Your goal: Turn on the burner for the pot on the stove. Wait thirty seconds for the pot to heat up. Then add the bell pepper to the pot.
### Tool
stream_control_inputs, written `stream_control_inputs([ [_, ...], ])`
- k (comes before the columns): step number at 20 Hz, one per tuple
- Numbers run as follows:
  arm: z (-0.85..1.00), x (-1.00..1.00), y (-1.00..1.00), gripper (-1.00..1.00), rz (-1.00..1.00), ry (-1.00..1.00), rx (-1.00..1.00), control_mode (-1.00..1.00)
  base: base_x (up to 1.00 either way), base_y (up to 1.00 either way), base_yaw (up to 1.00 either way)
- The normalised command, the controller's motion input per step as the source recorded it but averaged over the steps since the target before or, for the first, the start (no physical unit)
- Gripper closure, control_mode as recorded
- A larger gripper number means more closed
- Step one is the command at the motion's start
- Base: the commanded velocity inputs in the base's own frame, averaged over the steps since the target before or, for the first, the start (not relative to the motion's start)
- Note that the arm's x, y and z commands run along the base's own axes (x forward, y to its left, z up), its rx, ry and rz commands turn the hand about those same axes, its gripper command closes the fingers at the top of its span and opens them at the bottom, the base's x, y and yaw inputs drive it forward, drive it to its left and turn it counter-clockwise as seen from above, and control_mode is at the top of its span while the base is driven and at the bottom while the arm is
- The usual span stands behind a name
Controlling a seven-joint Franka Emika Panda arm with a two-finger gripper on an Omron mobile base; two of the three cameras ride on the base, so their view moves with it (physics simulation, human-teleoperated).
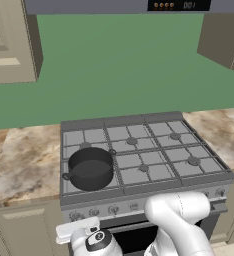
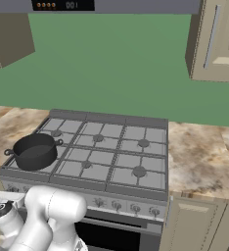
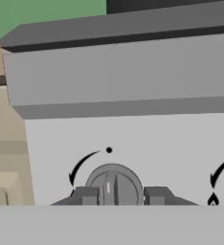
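A dark grey pot point(image 1: 90, 168) sits on the front-left burner of the stove point(image 1: 154, 150). Below the pot, on the stove's front panel, the gripper point(image 3: 115, 196) stands open around a round grey knob point(image 3: 114, 185) (its ridge upright), fingertips point(image 3: 86, 196) at either side.

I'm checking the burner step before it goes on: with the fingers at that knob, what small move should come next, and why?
Probably close the fingers on the knob, to then turn it along its curved arrow: the gripper is still open around it, its marker upright under the dot, and the pot stands on the stove with no flame visible.
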Motion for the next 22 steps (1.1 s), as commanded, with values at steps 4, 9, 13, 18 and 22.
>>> stream_control_inputs([
  [4, 0.00, 0.00, 0.10, 1.00, -0.01, 0.00, -0.05, -1.00, 0.00, 0.00, 0.00],
  [9, 0.00, 0.00, 0.12, 1.00, -0.04, 0.00, -0.11, -1.00, 0.00, 0.00, 0.00],
  [13, 0.00, 0.00, 0.07, 1.00, -0.04, 0.00, -0.16, -1.00, 0.00, 0.00, 0.00],
  [18, 0.00, 0.00, 0.04, 1.00, -0.03, 0.01, -0.17, -1.00, 0.00, 0.00, 0.00],
  [22, 0.00, 0.00, 0.04, 1.00, -0.03, 0.04, -0.17, -1.00, 0.00, 0.00, 0.00],
])
